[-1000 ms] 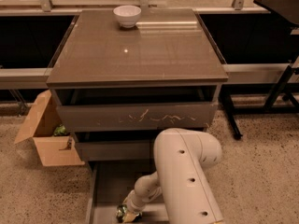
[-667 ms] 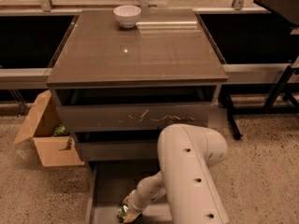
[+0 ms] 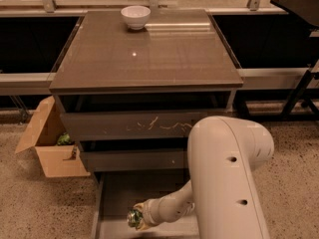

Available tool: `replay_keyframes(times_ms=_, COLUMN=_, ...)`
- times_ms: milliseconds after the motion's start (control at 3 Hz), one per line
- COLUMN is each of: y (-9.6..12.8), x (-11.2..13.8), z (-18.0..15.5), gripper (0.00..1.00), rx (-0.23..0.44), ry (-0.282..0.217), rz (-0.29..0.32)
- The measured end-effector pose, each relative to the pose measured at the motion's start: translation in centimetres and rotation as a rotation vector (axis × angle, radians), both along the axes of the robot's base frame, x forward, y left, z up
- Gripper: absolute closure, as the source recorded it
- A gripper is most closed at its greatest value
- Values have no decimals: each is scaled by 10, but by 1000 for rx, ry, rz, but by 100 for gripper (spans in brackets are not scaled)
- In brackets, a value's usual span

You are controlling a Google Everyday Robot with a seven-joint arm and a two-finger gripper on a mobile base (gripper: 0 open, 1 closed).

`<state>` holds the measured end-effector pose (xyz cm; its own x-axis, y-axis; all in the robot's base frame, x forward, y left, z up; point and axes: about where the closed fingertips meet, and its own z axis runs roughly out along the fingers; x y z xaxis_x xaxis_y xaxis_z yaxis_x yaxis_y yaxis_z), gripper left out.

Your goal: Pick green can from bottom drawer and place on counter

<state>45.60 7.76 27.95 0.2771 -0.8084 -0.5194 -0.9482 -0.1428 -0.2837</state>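
The bottom drawer [image 3: 124, 190] is pulled open at the foot of the cabinet and shows its flat grey floor. The green can [image 3: 133, 217] is at the drawer's front middle, held at the tip of my gripper [image 3: 137, 218]. The gripper reaches down into the drawer from the right and is shut on the can. My large white arm [image 3: 227, 178] hides the drawer's right part. The counter [image 3: 144, 59] is the glossy grey-brown top above.
A white bowl [image 3: 135, 16] stands at the counter's back edge. The drawer front with white scratches [image 3: 149, 126] is closed above. An open cardboard box [image 3: 50, 146] sits on the floor at the left. Black table legs [image 3: 299, 91] stand at the right.
The gripper and the green can have risen slightly within the drawer. The arm's white housing has shifted a little to the right and closer.
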Motion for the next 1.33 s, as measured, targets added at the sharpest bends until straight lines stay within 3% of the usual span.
replay_keyframes(times_ms=333, y=0, x=0, z=0, gripper=100, rx=0, ry=0, rz=0)
replay_keyframes(times_ms=667, y=-1, x=3, z=10, gripper=100, rx=45, ry=-23, rz=25)
replay_keyframes(times_ms=1000, y=5, x=5, z=31, gripper=100, rx=124, ry=-76, rz=79)
replay_keyframes(times_ms=1333, y=-10, x=8, z=59, gripper=100, rx=205, ry=-150, rz=97)
